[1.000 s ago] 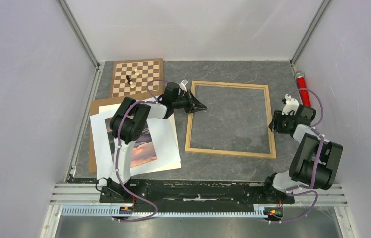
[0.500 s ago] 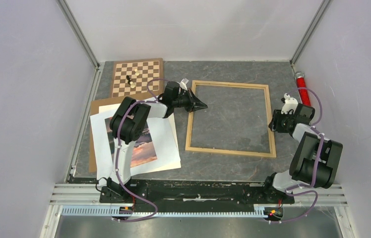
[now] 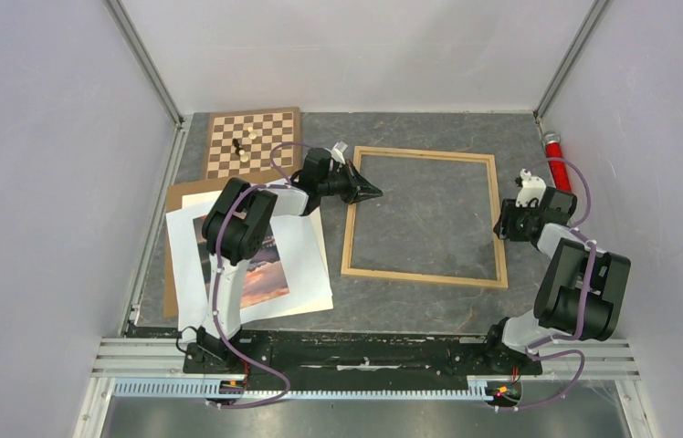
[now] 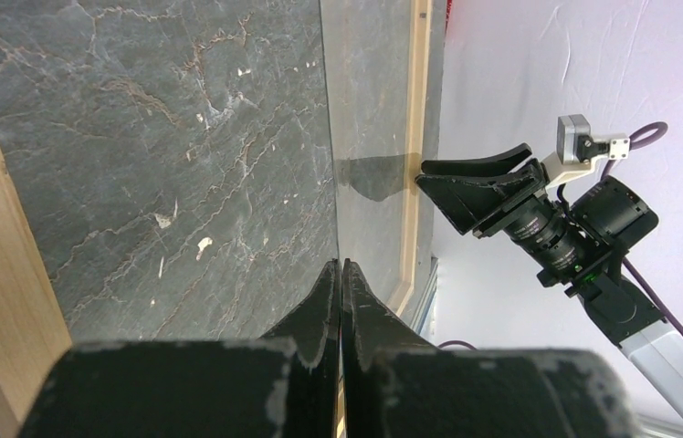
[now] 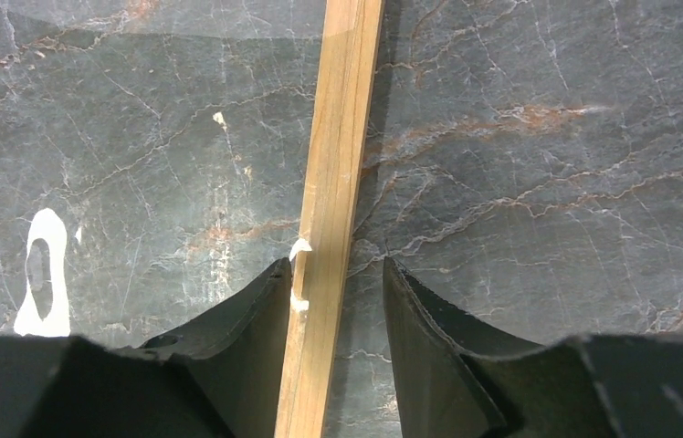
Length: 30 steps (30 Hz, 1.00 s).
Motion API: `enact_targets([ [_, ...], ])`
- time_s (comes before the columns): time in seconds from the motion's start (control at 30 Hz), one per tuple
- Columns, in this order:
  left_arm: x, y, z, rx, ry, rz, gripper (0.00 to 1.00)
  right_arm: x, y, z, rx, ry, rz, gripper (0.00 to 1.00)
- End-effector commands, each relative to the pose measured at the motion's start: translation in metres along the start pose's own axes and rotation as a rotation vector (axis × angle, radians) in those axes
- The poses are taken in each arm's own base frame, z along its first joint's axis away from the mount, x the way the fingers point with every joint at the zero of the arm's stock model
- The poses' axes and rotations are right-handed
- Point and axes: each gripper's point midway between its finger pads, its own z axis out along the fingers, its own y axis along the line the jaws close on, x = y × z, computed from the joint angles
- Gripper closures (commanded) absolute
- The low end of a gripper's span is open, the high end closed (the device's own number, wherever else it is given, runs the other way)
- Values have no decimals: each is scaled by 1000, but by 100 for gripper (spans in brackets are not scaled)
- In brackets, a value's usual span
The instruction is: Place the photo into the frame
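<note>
Right gripper (image 5: 336, 278) astride the frame (image 5: 345, 109) rail

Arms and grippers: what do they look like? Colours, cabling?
Left arm and right arm alike: black joint housings, white links, a purple cable looped outside. Fingers black, wedge-shaped, tapering, edges scuffed grey. Grey-white camera block on the right wrist.

No legible text, label, brand, number or sign can be read in any view.

The photo (image 3: 265, 278) carries a printed landscape only (no caption can be made out). The chessboard (image 3: 251, 141) shows checkered squares, and any edge markings are too small to tell. The red cylinder (image 3: 557, 157) at the far right of the table (image 5: 548, 137) is too small to read. The white mark (image 5: 41, 274) on the table is an irregular blotch, not a character.
</note>
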Motion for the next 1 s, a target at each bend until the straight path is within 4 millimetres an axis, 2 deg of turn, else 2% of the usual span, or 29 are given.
enact_targets([
  [0.0, -17, -35, -9, 70, -55, 110, 98, -22, -11, 2, 41, -49, -39, 56],
  [0.57, -21, -41, -11, 75, -56, 178, 98, -21, -11, 5, 42, -45, -37, 55],
  [0.97, -28, -55, -9, 107, -71, 203, 98, -28, -13, 7, 49, -50, -38, 54],
])
